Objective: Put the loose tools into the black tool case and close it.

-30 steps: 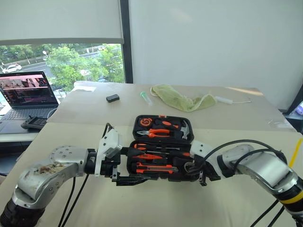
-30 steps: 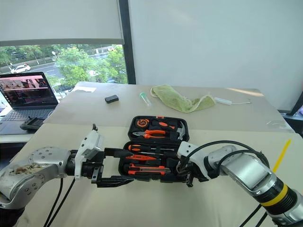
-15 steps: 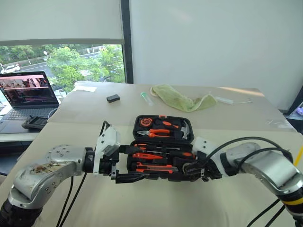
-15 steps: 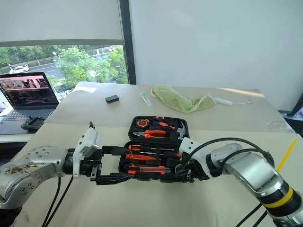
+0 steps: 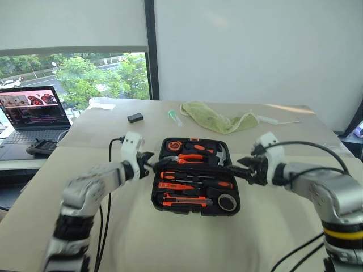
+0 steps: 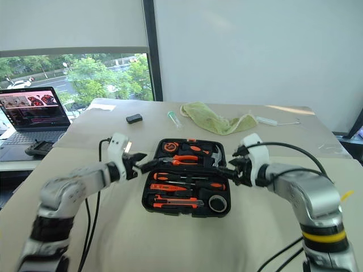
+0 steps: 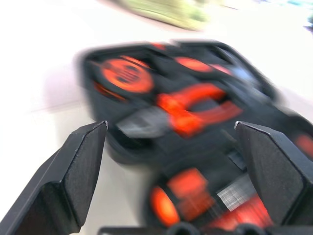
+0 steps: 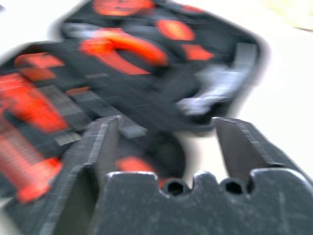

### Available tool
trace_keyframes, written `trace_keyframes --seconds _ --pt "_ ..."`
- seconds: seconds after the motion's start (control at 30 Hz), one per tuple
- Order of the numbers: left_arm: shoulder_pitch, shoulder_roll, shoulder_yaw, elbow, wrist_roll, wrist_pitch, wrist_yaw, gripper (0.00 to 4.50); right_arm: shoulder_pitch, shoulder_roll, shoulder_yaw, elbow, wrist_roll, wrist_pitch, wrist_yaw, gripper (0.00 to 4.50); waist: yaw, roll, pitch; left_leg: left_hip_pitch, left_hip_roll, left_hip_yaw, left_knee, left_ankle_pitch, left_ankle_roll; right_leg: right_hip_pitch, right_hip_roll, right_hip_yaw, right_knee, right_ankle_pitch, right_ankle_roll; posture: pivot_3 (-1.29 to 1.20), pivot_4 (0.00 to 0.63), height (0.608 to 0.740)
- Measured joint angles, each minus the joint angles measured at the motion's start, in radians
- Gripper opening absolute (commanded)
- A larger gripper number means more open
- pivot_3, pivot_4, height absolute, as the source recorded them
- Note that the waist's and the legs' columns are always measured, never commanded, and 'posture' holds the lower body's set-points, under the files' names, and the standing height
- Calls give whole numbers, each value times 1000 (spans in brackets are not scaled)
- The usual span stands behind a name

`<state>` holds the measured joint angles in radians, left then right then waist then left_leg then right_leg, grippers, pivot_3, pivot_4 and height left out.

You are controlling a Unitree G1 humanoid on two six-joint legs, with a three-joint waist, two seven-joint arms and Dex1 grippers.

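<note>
Your tool case [image 5: 195,177] lying open mid-table, screwdrivers [image 5: 193,185], knife [image 5: 184,199] and tape roll [image 5: 227,202] in its near half, left gripper [image 5: 148,164] and right gripper [image 5: 241,168] flanking its hinge, both with fingers spread, holding nothing

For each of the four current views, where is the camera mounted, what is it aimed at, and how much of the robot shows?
Left eye: head camera, looking down at the open black plastic tool case on the beige table; both arms show.
Right eye: same head, same scene, shifted sideways.
Left wrist: on the left arm, aimed along the open left gripper at the case's lid half.
Right wrist: on the right arm, aimed along the open right gripper at the case.
Shared: every view shows the case's orange-handled pliers.
</note>
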<state>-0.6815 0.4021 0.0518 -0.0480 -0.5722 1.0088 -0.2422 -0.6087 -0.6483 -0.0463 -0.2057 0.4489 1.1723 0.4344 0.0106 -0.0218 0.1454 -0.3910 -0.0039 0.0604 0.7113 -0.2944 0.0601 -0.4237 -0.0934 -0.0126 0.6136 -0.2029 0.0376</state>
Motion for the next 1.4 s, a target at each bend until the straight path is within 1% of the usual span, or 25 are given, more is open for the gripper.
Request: trace_keyframes --seconds 0.13,0.27,0.3,0.47,0.5,0.53,0.57,0.63,0.67,0.7,0.73,0.77,0.8,0.87,0.9,0.93,0.97,1.03,1.1,1.17,1.23,1.4 --pt "-118 -5 -33 171 102 43 74 4500 -60 39 30 161 -56 -21 -33 4479 -5 0 0 -1 1 1 -2 3 -4 -1 2 0 0 0 0 0 150 740" --pt "-222 -17 -58 399 168 34 44 4500 -133 57 34 297 -88 -33 -42 4479 -11 0 0 -5 0 1 -2 3 -5 -4 1 -1 0 0 1 0 150 740" --pt "-257 -24 -70 479 191 11 26 4500 -158 63 36 334 -95 -43 -40 4479 -11 0 0 -6 0 0 -2 3 -5 -5 1 -2 -1 0 1 0 150 740" --pt "-384 -79 -79 749 271 -123 -26 4500 -240 118 48 500 -123 -94 -15 4479 -12 0 0 -8 0 1 -2 3 -5 -5 1 -3 -2 0 2 0 150 740" --pt "-400 -87 -79 779 282 -139 -33 3983 -251 124 55 527 -130 -102 -9 3974 -11 0 0 -8 -1 1 -2 3 -5 -5 1 -3 -2 0 2 0 150 740" --pt "-421 -95 -76 826 296 -158 -50 3674 -272 133 77 581 -146 -124 4 3689 -10 0 0 -8 0 1 -2 3 -5 -5 1 -3 -1 0 2 0 150 740" --pt "-425 -99 -74 836 297 -164 -56 3321 -277 138 83 598 -154 -131 7 3372 -9 0 0 -8 0 0 -2 3 -5 -5 1 -3 -1 0 2 0 150 740" --pt "-438 -111 -69 871 302 -178 -78 2755 -289 147 103 644 -166 -166 35 2800 -7 0 0 -7 0 0 -1 3 -5 -4 0 -3 -1 0 2 0 150 740" --pt "-443 -114 -68 877 305 -179 -83 2328 -294 149 112 653 -171 -174 45 2400 -7 0 0 -7 0 0 -1 3 -5 -4 0 -3 0 0 2 0 150 740" --pt "-446 -118 -67 880 307 -176 -88 1993 -298 150 121 662 -176 -183 59 2031 -7 0 0 -7 0 0 0 3 -5 -3 0 -3 0 1 3 0 150 740" --pt "-446 -120 -65 880 307 -173 -93 1734 -298 150 122 664 -179 -188 70 1788 -8 0 0 -7 0 0 0 3 -4 -3 0 -3 0 1 3 0 150 740" --pt "-446 -121 -63 879 307 -166 -99 1343 -299 150 121 666 -181 -193 80 1469 -9 0 0 -6 0 0 0 3 -4 -2 0 -2 0 1 3 0 150 740" --pt "-446 -122 -57 874 308 -157 -102 926 -298 150 120 667 -181 -196 89 1250 -12 1 0 -5 0 0 0 3 -4 -2 0 -1 1 1 3 0 150 740" --pt "-442 -112 -46 857 317 -141 -100 315 -285 139 116 642 -189 -193 96 997 -16 1 0 -5 1 0 0 3 -4 -2 0 -1 1 1 3 0 150 740" --pt "-435 -106 -37 839 316 -124 -102 15 -270 127 118 619 -194 -186 97 691 -19 1 0 -5 1 0 -1 3 -4 -2 0 -1 2 1 3 0 150 740" --pt "-421 -105 -27 806 314 -106 -102 0 -249 128 117 581 -191 -176 102 257 -22 1 0 -5 1 0 -1 3 -4 -3 0 -1 2 1 3 0 150 740" --pt "-413 -105 -25 788 315 -97 -99 0 -237 130 116 557 -191 -171 102 87 -23 1 -1 -5 1 0 -1 3 -4 -4 0 0 2 1 3 0 150 740" --pt "-357 -104 -1 662 297 -31 -96 0 -176 131 81 435 -176 -121 84 87 -22 1 -1 -8 2 -1 -2 3 -5 -7 -1 0 3 1 3 0 150 740" --pt "-314 -100 15 566 283 16 -96 0 -127 132 49 346 -157 -86 75 87 -22 1 -1 -14 1 0 -2 3 -5 -15 -1 1 6 1 3 0 150 740" --pt "-264 -93 25 459 270 63 -96 0 -75 146 13 254 -144 -51 58 87 -22 1 -1 -16 0 0 -1 3 -5 -21 -2 1 12 1 3 0 150 740" --pt "-201 -83 32 334 251 116 -100 0 -3 155 -19 150 -124 -28 43 87 -23 1 -1 -16 0 0 -2 2 -6 -22 -2 0 12 1 3 0 150 740" --pt "-87 -64 43 132 216 165 -118 0 84 179 -59 26 -110 -17 28 87 -22 1 -1 -16 0 1 -1 3 -6 -21 -1 0 11 1 3 0 150 740"
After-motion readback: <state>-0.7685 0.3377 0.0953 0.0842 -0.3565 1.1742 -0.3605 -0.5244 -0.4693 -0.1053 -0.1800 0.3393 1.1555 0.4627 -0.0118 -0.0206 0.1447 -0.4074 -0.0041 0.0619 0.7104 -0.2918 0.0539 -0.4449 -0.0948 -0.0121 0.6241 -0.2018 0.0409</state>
